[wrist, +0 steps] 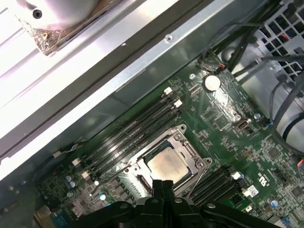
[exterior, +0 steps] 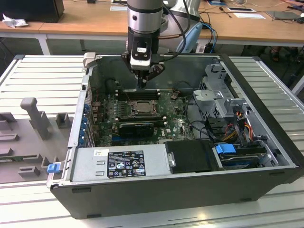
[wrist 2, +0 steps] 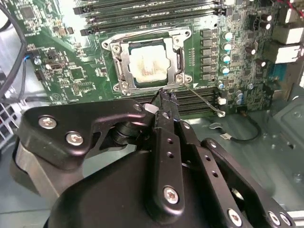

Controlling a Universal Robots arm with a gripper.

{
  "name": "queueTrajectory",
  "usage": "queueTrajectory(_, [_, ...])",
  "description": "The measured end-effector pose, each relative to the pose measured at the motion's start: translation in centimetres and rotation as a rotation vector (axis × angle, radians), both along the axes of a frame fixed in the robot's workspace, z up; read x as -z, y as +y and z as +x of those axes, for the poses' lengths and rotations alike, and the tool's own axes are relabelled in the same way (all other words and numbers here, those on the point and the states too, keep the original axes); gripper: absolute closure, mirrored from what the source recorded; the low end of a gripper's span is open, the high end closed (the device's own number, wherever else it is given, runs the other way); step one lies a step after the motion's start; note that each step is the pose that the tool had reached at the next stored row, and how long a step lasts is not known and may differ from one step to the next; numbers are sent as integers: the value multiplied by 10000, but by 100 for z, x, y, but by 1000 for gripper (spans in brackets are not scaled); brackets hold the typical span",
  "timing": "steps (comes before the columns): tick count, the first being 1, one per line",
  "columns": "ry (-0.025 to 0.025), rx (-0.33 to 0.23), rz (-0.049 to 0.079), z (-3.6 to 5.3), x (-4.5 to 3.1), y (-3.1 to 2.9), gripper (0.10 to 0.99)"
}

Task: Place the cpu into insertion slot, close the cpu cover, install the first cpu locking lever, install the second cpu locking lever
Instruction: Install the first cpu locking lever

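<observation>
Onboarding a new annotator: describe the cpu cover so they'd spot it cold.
Inside the open computer case lies a green board. Midway on it, between two banks of long black memory slots, sits the square grey chip. The cover is the thin silvery metal frame lying around that chip; unlike the slots, it is square and cut out in the middle.

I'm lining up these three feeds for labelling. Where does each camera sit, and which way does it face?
Exterior view: off the arm, above the black computer case, looking down into it; the grey arm and black tool show.
Second wrist view: behind the tool, looking along it at the green motherboard; the tool's body shows.
First wrist view: on the wrist, facing the motherboard and the case's wall; the tool's tip shows.
Both wrist views share the silvery square cpu, framed by the dark-silver cpu cover.
</observation>
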State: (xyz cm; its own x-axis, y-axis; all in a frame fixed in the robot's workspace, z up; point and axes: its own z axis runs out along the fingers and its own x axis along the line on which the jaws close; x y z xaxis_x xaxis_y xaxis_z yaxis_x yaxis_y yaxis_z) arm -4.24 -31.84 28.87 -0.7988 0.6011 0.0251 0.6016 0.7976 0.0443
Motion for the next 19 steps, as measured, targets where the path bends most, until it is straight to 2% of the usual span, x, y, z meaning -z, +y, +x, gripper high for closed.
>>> queueTrajectory(9, [-1, -1192, 0, 0, 0, 0, 980])
queueTrajectory(12, [0, -2060, 0, 0, 0, 0, 980])
queueTrajectory(19, [0, -2660, 0, 0, 0, 0, 980])
